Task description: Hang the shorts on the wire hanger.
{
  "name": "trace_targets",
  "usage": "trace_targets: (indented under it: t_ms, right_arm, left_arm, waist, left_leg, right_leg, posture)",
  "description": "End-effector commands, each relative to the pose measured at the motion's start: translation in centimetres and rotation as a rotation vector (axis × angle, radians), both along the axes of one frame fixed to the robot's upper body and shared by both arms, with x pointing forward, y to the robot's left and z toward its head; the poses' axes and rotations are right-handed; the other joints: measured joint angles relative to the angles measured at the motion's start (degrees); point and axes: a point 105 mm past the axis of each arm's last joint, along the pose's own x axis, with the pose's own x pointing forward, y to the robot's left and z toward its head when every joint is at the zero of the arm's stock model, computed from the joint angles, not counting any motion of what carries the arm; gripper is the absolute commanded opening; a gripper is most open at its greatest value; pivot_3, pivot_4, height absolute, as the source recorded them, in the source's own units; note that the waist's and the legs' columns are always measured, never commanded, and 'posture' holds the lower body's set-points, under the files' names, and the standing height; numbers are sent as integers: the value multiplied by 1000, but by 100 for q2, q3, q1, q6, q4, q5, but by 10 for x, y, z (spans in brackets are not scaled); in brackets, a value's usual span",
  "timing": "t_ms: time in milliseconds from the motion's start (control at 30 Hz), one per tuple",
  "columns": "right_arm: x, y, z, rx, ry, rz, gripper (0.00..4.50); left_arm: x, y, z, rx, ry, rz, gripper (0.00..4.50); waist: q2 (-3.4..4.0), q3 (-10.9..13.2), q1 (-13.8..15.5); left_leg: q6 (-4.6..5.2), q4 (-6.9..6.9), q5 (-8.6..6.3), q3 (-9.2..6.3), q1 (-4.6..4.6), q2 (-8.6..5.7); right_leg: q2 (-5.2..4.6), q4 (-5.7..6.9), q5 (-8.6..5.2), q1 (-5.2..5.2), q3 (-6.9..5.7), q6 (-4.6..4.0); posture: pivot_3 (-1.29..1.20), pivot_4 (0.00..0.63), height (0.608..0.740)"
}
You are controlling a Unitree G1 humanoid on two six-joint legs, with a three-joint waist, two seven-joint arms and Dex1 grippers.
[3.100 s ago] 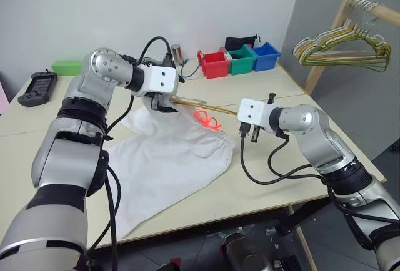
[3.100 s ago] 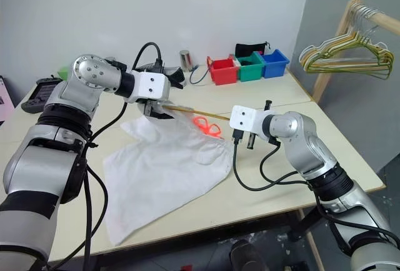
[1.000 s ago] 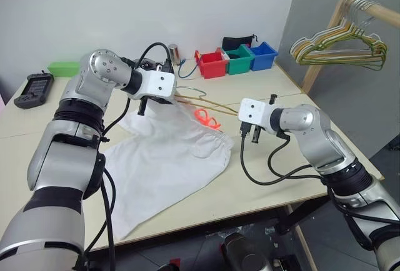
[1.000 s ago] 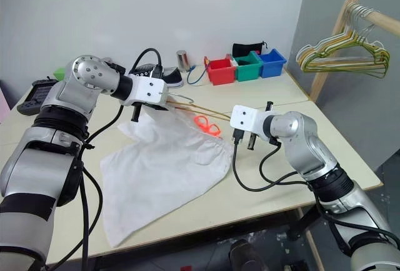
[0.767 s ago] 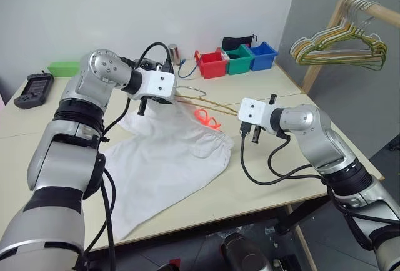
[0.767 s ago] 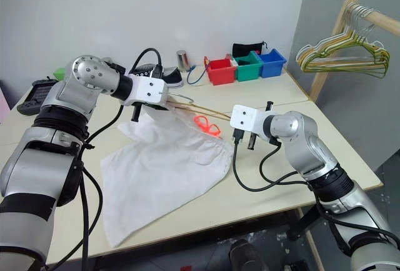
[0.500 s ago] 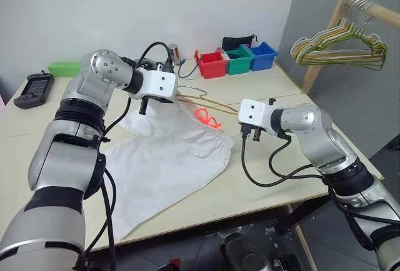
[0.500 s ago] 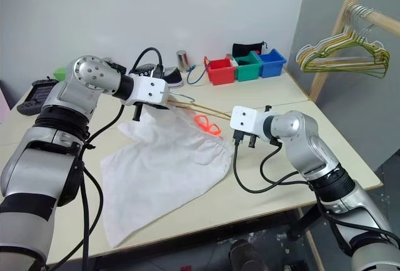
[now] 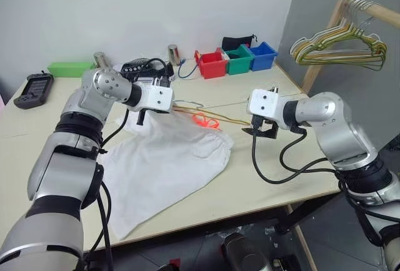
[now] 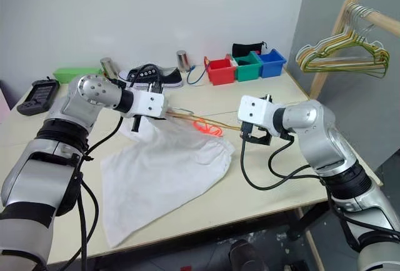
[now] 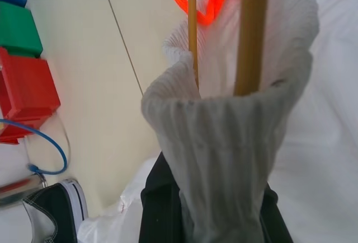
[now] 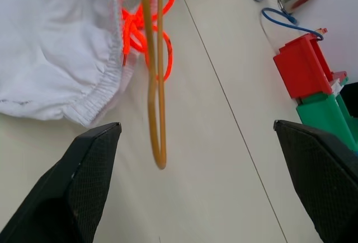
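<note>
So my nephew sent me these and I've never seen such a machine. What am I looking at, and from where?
It is a humanoid robot with two arms. Two pictures come from cameras in its head, looking down over a table; the other two sit on its wrists. White shorts with an orange drawstring lie on the table, with a thin golden wire hanger pushed into the waistband. The left gripper is shut on that waistband and the hanger. The right gripper hangs open past the hanger's far end, holding nothing.
</note>
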Motion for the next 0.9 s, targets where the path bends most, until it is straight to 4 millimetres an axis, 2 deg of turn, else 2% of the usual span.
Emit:
trace_targets:
  t_ms: [33,167,267,467,567,633,767,900]
  right_arm:
    - [0,-14,1,141,91,-86,4492]
    - [0,-36,-49,336,386,-256,4492]
    - [-4,-30,-71,459,551,-299,4492]
    - [-4,16,-83,669,774,-306,4492]
    - [-3,31,-82,729,834,-310,4492]
    - [-1,33,-88,733,842,-331,4492]
    - [3,32,-95,760,856,-371,3844]
    - [6,34,-91,791,863,-369,2879]
  left_arm:
    - [-1,5,18,-52,-64,22,0]
    - [-6,16,15,-101,-43,74,0]
    - [-11,19,15,-139,-27,95,0]
    - [-14,19,19,-147,-34,114,0]
    - [-14,19,22,-150,-41,120,0]
    - [-15,21,22,-146,-46,125,0]
    - [-17,22,22,-144,-45,127,0]
    - [-17,25,21,-131,-45,141,0]
  waist:
    - [-1,0,2]
    - [-11,-9,1]
    - [-12,-12,-1]
    - [-11,-13,16]
    - [-11,-13,36]
    - [-11,-13,71]
    - [-10,-13,167]
    - [-10,-13,222]
  left_leg:
    - [0,0,0,0,0,0]
    - [0,1,0,-5,5,2]
    - [0,0,0,-4,16,2]
    - [1,1,0,-12,18,1]
    - [1,1,0,-12,17,-1]
    - [1,1,0,-12,16,-1]
    - [1,1,0,-10,16,-1]
    - [1,0,0,-12,16,0]
  right_leg:
    - [0,0,0,1,0,0]
    - [0,1,0,10,-6,-1]
    - [0,2,0,20,-4,-1]
    - [4,8,0,21,-6,-1]
    - [3,7,0,22,-5,-1]
    - [3,6,0,22,-6,-1]
    - [3,4,0,21,-3,-1]
    - [4,4,0,20,-4,-1]
  posture:
    - [-322,17,740]
    - [-308,24,740]
    - [-300,24,740]
    - [-283,26,740]
    - [-283,26,740]
    - [-258,27,740]
    - [-246,29,740]
    - [-246,29,740]
